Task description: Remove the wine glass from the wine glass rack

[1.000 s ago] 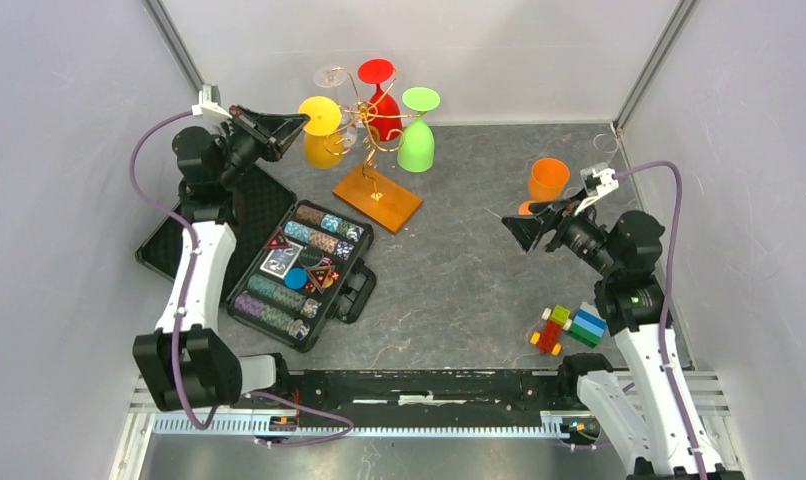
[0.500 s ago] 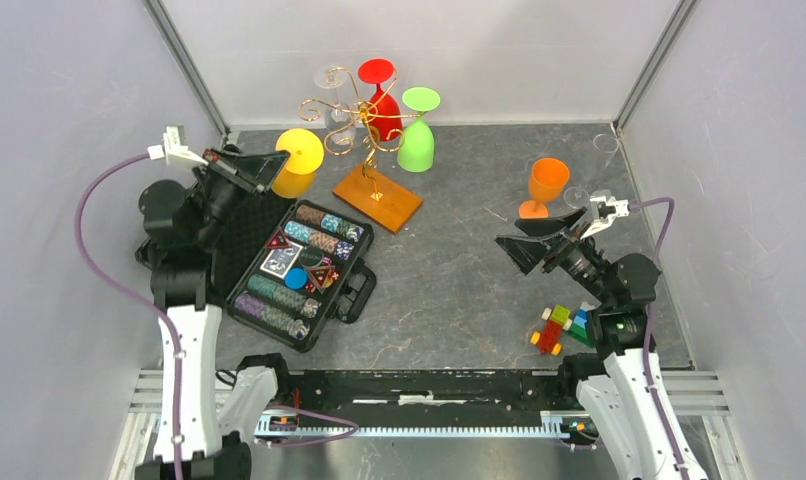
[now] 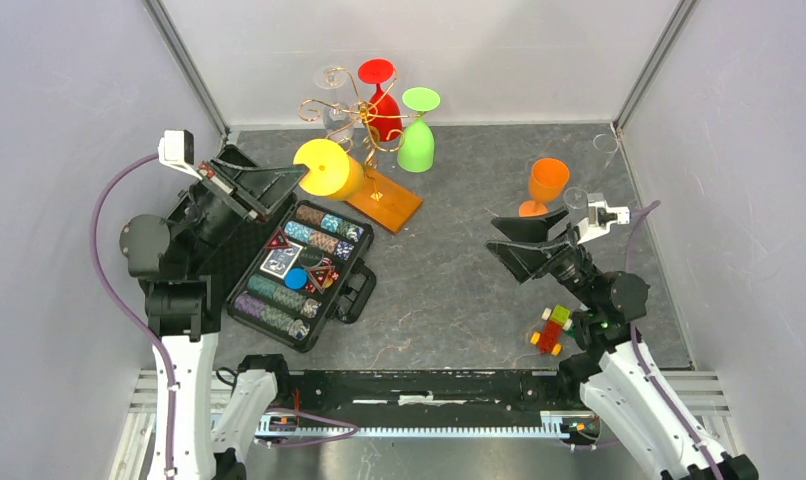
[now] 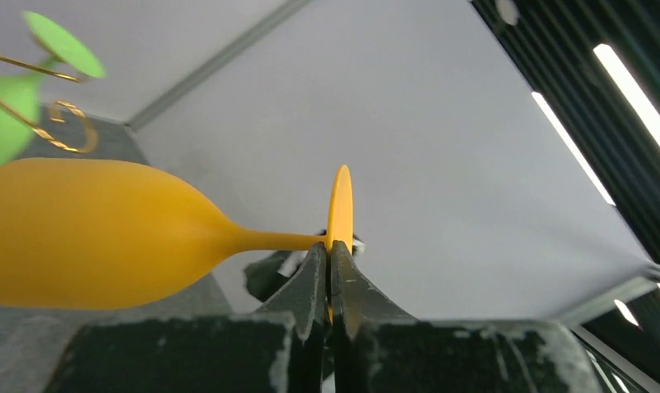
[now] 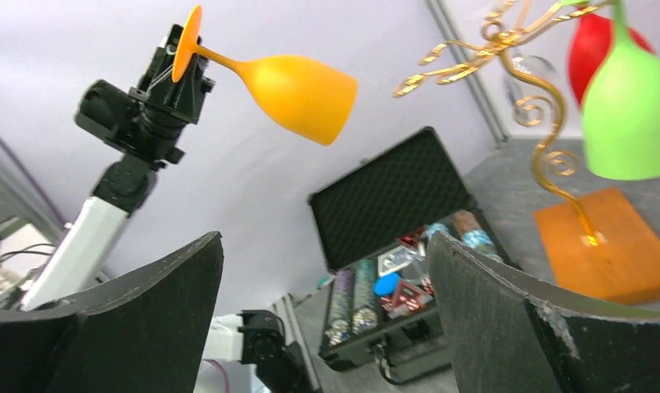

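Ceiling lights beyond wine glass, left-wrist only.

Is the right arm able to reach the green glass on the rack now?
Probably yes: the right claw is open and empty, facing the green glass, with nothing between them. The orange glass stands off to the side.

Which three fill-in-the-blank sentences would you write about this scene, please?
1. The wine glass held by the left gripper is ____ in colour.
2. The right gripper holds nothing, and its jaws stand ____.
3. Away from the wine glass rack, the orange glass stands ____ on the table.
Missing words: yellow; open; upright.
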Robot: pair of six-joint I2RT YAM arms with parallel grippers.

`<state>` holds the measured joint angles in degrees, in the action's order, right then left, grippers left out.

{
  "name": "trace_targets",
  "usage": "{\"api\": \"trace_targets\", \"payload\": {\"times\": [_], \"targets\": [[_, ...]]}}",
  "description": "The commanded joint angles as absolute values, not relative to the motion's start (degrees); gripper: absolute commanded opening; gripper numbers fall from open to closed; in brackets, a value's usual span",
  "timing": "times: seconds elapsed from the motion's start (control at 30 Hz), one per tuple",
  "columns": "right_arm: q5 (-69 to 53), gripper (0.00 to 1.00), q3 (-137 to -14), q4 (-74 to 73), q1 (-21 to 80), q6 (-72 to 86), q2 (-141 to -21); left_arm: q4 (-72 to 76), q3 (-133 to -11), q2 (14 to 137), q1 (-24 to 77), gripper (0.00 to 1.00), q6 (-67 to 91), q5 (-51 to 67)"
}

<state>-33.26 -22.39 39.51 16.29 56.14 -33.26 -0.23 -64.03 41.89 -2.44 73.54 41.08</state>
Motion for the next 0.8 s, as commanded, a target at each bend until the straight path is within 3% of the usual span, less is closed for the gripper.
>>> {"api": "trace_targets", "payload": {"times": [0.0,0.1,0.37,0.77], "targets": [[-24.3,0.98,-20.6,54.8,23.5,59.6,-35.5,15.1,-63.7,38.9,-0.7,0.02,88.2,47.5],[-22.7,0.98,-20.9,63.6,28.7,60.4,-40.2,26.4,-60.7,39.1,-0.7,0.02,97.5,47.6],[-15.9,0.98,-23.1,80.9,40.4,55.2,-51.2,37.0,-58.5,41.1,2.6,0.02,107.5,46.5],[-19.4,0.92,-34.5,90.5,45.1,51.8,-64.2,45.6,-52.0,41.7,4.0,0.02,118.5,40.7]]}}
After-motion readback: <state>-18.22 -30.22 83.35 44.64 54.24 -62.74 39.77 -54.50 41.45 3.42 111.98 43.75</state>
